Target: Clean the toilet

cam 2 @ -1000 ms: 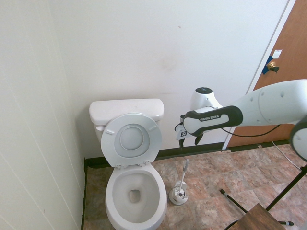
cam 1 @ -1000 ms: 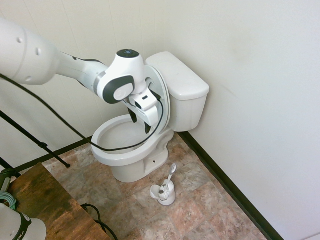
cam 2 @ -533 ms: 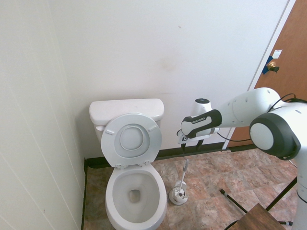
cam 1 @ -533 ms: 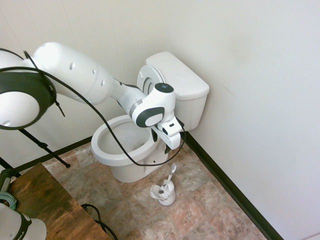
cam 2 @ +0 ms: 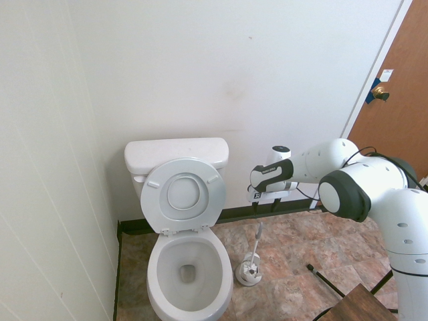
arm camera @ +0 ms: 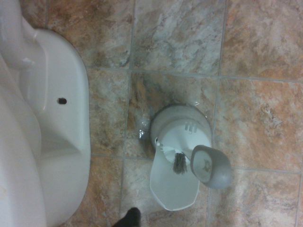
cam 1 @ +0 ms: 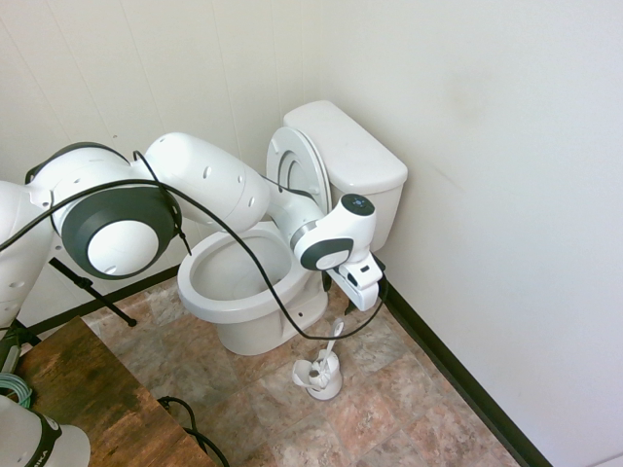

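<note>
Now the gripper (cam 1: 348,309) has been lowered from beside the toilet (cam 1: 255,292) to above the brush (cam 1: 334,339) in its holder (cam 1: 321,375); fingers are spread, nothing held, pickup pending.

White brush holder (cam 1: 318,377) on the mottled stone-tile floor (cam 1: 389,409), thin-handled brush (cam 2: 256,242) leaning up out of it, brown wooden door (cam 2: 400,100) far across the floor, wooden tabletop (cam 1: 92,404) well apart from the holder
</note>
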Available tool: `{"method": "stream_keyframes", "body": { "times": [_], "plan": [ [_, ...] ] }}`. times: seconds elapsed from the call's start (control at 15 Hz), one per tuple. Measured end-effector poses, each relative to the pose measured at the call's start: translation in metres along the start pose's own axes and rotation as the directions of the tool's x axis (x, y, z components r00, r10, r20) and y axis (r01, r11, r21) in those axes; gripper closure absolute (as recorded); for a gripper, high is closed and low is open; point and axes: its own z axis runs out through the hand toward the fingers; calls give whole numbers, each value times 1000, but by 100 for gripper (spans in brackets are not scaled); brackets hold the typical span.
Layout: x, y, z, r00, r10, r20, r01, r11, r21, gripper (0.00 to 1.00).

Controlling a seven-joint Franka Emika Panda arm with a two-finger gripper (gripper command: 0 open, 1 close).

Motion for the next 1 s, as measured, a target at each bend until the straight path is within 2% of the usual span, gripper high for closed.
{"method": "stream_keyframes", "body": {
  "times": [0.4,1.0],
  "plan": [
    [11,6,8,999,37,27,-37,999,0,0],
    [22,6,96,995,45,92,-40,998,-54,0]
  ]
}}
